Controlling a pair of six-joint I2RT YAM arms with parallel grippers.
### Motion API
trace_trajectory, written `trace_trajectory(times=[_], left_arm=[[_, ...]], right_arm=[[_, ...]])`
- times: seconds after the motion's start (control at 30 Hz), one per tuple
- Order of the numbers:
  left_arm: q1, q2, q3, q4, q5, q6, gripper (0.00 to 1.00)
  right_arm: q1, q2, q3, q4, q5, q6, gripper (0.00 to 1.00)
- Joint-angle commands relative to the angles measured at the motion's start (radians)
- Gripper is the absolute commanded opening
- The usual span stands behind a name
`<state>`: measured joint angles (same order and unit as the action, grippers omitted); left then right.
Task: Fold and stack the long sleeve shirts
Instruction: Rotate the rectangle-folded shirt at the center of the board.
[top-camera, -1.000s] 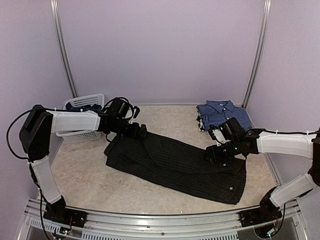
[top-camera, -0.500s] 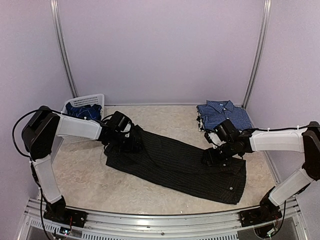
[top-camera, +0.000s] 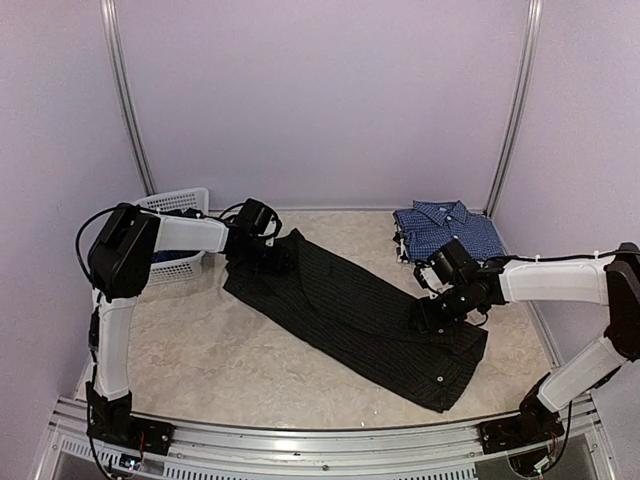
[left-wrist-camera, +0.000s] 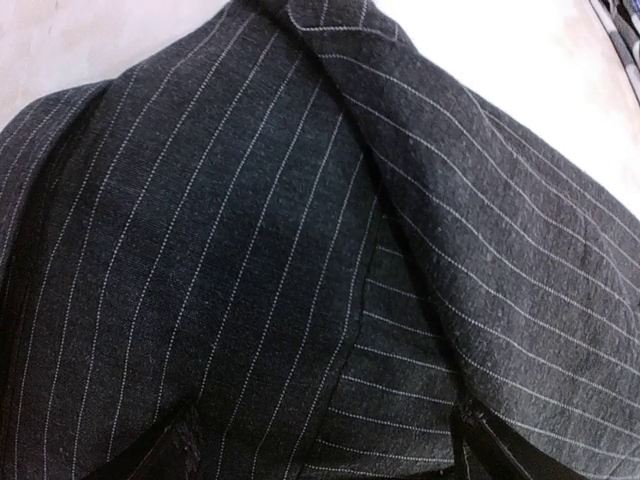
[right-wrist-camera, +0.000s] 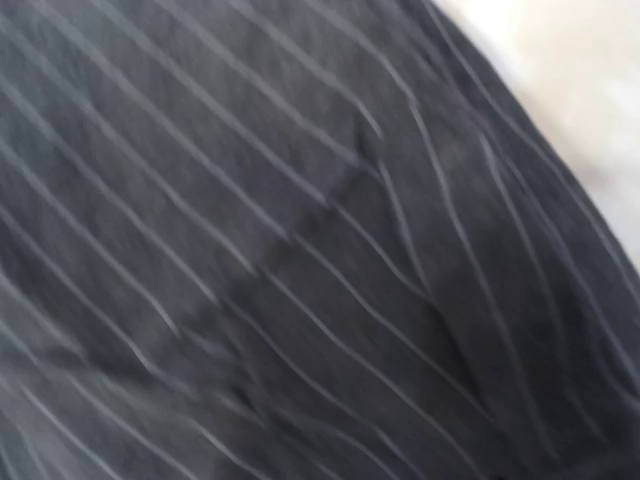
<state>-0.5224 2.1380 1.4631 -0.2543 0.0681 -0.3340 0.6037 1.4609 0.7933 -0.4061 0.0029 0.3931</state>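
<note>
I am keeping low over the black shirt (top-camera: 350, 320), which is lying on the surface (top-camera: 200, 350) with its long axis running from my left jaws to just past my right jaws, cloth hiding whether either is clenched.

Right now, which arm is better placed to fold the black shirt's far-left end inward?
Left, I'd judge. The left hand is at that end of the black pinstriped shirt, while the right hand rests at the shirt's right edge, across the cloth from it.
</note>
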Motion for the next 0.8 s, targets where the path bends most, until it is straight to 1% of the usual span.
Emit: trace_trajectory(times=[0.0,0.07,0.13,0.2,0.27,0.37,0.43,0.53,0.63,0.77], left_arm=[[0.044,0.155,0.233,-0.115,-0.029,0.092,0.80],[0.064,0.233,0.377,-0.164,-0.031,0.095,0.80],[0.078,0.309,0.479,-0.168,-0.034,0.096,0.80],[0.094,0.365,0.546,-0.138,-0.008,0.091,0.82],[0.108,0.375,0.564,-0.086,0.025,0.079,0.86],[0.118,0.312,0.480,0.032,0.050,0.072,0.95],[0.124,0.229,0.403,0.100,0.056,0.073,0.99],[0.142,0.145,0.302,0.164,0.074,0.073,0.99],[0.150,0.070,0.226,0.193,0.112,0.074,0.99],[0.151,0.026,0.192,0.167,0.123,0.085,0.99]], right_arm=[[-0.007,0.003,0.036,-0.069,0.044,0.010,0.65],[-0.006,-0.005,0.035,-0.079,0.024,0.000,0.65],[-0.006,-0.016,0.030,-0.086,0.000,-0.012,0.64],[-0.003,-0.022,0.023,-0.084,-0.053,-0.027,0.63],[0.005,-0.025,0.007,-0.068,-0.092,-0.038,0.62],[0.014,-0.012,-0.008,-0.047,-0.121,-0.046,0.61],[0.014,0.007,-0.014,-0.038,-0.128,-0.047,0.60],[0.020,0.039,-0.030,-0.007,-0.148,-0.049,0.56],[0.037,0.077,-0.045,0.027,-0.169,-0.057,0.53],[0.068,0.121,-0.056,0.060,-0.186,-0.051,0.53]])
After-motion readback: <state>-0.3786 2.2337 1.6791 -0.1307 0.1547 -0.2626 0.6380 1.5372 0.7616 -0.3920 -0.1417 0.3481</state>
